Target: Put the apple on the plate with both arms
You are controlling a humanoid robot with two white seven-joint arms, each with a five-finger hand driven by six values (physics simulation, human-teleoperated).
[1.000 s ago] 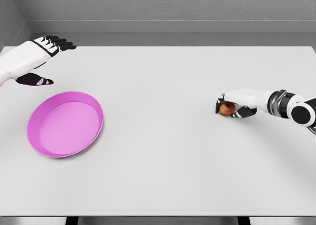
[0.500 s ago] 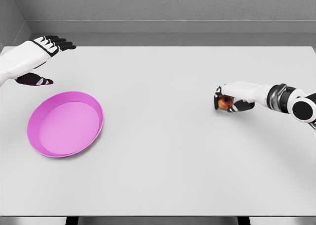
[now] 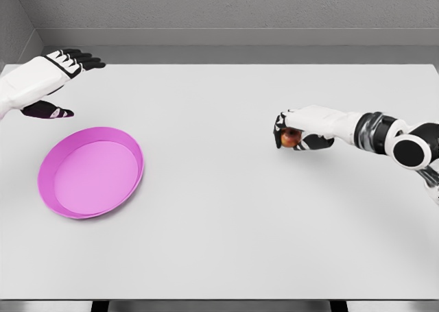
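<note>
1. Table point(image 3: 226, 209): I see the pink plate point(image 3: 51, 192) near its left edge, nothing on it.
2. Left hand point(image 3: 51, 75): fingers spread, idle at far-left corner.
3. Right hand point(image 3: 302, 128): clamped on apple point(image 3: 291, 138), right of centre; carry and placement remain.

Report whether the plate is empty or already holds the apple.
Empty. The pink plate shows only its bare inside; the apple sits in the right hand, far to its right.
</note>
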